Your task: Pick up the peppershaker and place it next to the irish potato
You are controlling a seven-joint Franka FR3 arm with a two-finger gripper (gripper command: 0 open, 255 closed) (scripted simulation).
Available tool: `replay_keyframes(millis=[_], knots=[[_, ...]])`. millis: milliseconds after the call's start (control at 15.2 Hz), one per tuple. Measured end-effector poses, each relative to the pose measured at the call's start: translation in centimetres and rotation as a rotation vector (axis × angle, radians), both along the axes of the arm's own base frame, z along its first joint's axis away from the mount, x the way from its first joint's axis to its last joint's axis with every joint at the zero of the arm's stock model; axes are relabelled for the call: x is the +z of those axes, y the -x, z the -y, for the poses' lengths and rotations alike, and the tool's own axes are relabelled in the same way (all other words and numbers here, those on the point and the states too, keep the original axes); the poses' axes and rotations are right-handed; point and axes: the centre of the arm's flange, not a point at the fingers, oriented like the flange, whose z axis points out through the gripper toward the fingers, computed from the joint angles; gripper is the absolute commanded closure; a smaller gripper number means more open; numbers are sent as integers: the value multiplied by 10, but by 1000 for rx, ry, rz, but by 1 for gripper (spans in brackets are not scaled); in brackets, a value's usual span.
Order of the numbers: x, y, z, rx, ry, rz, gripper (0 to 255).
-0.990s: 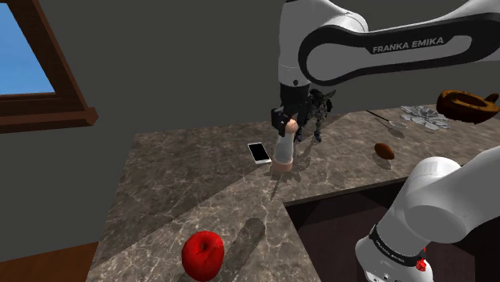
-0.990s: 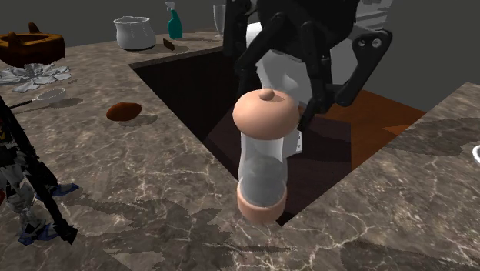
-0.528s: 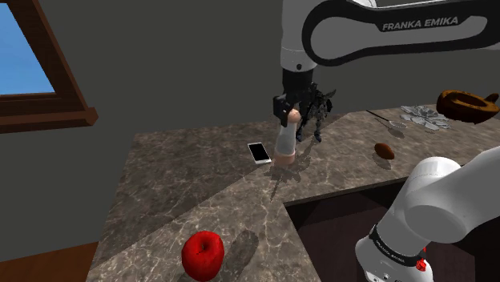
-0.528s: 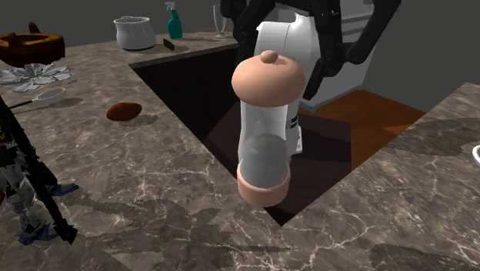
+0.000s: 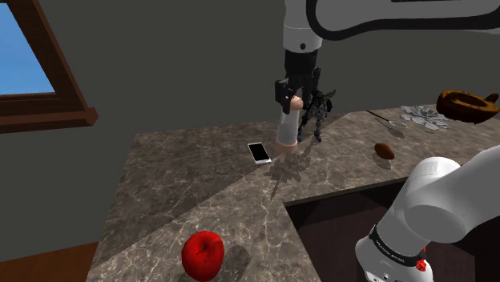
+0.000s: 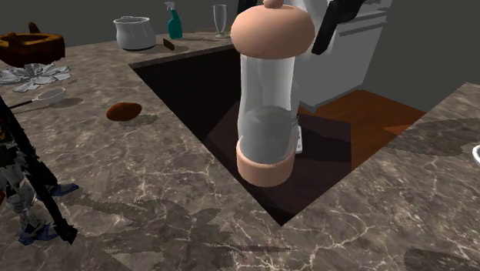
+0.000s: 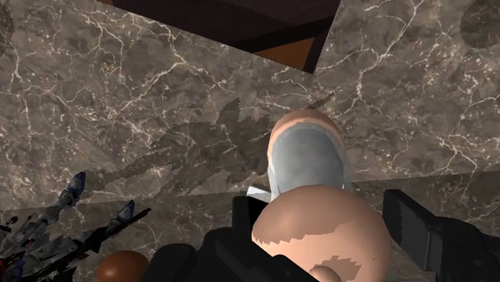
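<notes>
1. Peppershaker (image 5: 288, 128) (image 6: 267, 100) (image 7: 309, 164): clear body with a pale pink rounded cap and a matching base. It is hanging upright directly beneath the fingers, gripped at the cap, with its base floating clear of the counter.
2. Gripper (image 5: 294, 99) (image 7: 322, 234): all black. Its fingers (image 7: 410, 230) are pressing on opposite sides of the cap, narrowed to the cap's width and holding the shaker.
3. Irish potato (image 5: 384, 150) (image 6: 123, 111): brown and oval. It is lying on the counter well apart from the fingers and lower than them.
4. Counter (image 5: 184, 180) (image 6: 146, 177) (image 7: 120, 88): dark veined marble wrapping around a dark recess. It is lying below the fingers and carrying the shaker's shadow.
5. Phone (image 5: 259, 152): white-edged with a dark screen. It is lying flat on the counter, near the spot under the fingers.
6. Toy figure (image 5: 320, 112) (image 6: 23, 185) (image 7: 56, 240): black and spiky. It is standing on the counter close by the fingers, between them and the potato.
7. Apple (image 5: 203, 255): red. It is sitting near the counter's edge, far from the fingers.
8. Far group, all well apart from the fingers: white pot (image 6: 133, 32), teal spray bottle (image 6: 175, 21), glass (image 6: 220, 17), strainer (image 6: 46, 95) and brown bowl (image 5: 466, 104) (image 6: 31, 46).
</notes>
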Motion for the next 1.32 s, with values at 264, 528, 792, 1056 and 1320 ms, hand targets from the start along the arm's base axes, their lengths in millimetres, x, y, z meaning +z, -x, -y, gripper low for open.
replay_keyframes(millis=[264,528,792,1056,1320], knots=[[22,0,-2,0,0,0,255],[42,1,0,0,0,0,255],[51,4,25,-1,0,0,255],[51,13,77,-1,0,0,255],[54,24,129,-2,0,0,255]])
